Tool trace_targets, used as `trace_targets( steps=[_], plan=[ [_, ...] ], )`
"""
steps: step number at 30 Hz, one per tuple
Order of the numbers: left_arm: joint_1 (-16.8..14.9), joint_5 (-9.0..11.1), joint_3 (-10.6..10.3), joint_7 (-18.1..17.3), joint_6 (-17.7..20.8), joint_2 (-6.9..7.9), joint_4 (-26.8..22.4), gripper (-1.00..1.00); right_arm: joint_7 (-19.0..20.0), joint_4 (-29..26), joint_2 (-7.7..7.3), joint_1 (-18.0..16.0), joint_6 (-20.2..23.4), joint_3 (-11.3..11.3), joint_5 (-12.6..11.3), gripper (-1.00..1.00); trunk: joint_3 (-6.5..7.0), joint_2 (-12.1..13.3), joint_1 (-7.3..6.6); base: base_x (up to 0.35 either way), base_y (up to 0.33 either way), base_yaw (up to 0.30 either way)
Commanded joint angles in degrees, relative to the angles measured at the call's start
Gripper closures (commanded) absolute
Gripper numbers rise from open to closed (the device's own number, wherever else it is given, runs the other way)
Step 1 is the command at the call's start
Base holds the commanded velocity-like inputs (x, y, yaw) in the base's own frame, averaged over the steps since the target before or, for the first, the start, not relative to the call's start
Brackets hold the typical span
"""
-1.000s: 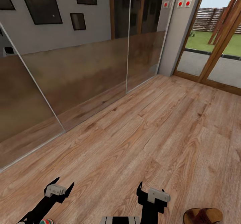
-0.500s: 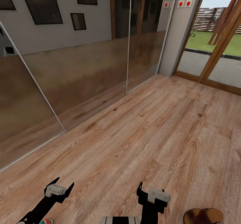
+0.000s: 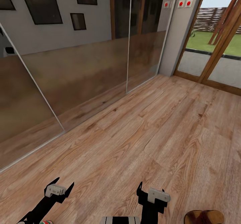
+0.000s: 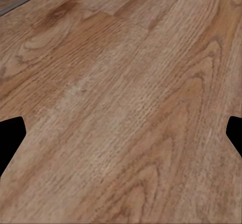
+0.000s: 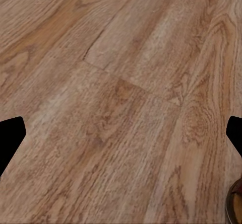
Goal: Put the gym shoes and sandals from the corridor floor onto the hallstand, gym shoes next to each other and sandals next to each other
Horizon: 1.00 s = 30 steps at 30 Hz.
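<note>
Sandal (image 3: 204,217) leather at the lower right edge of the head view shows less than it did a second ago: the brown strap and tan sole have slid lower in the frame, and the green-striped scrap of a gym shoe (image 3: 46,222) at the lower left edge has shrunk too. The wall, glass panels (image 3: 83,79) and door frame (image 3: 214,54) have shifted by about the same small amount, so this reads as the head or base moving, not the footwear. For the task, that suggests the robot is on its way or re-aiming, with no pickup begun.

Both arms hang low over the corridor floor (image 3: 134,143). The left gripper (image 3: 59,187) and right gripper (image 3: 151,190) have their jaws spread apart and hold nothing; the left wrist view shows bare planks between the dark fingertips (image 4: 10,138), and the right wrist view the same, with a dark rounded sliver of the sandal at its lower right corner.

Most of that sandal and nearly all of the gym shoe are cut off by the frame's bottom edge, so their orientation cannot be judged.
</note>
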Motion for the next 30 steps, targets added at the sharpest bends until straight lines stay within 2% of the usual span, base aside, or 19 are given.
trace_targets(
  steps=[1, 9, 30],
  plan=[
    [0.0, -0.5, 0.2, -0.2, -0.3, -0.04, 0.0, -1.0, -0.3, 0.0, -0.02, -0.1, -0.1, 0.1, -0.3, -1.0, -0.04, 0.0, 0.0, 0.201, 0.0, 0.0],
    [-0.1, -0.4, 0.2, -0.2, -0.3, -0.04, 0.0, -1.0, -0.3, 0.0, -0.02, -0.1, -0.1, 0.1, -0.3, -1.0, -0.04, 0.0, 0.0, 0.175, 0.0, 0.0],
    [-0.1, -0.4, 0.2, -0.2, -0.3, -0.04, 0.0, -1.0, -0.3, 0.0, -0.03, -0.1, -0.1, 0.1, -0.3, -1.0, -0.04, 0.0, 0.0, 0.016, 0.0, 0.0]
  ],
)
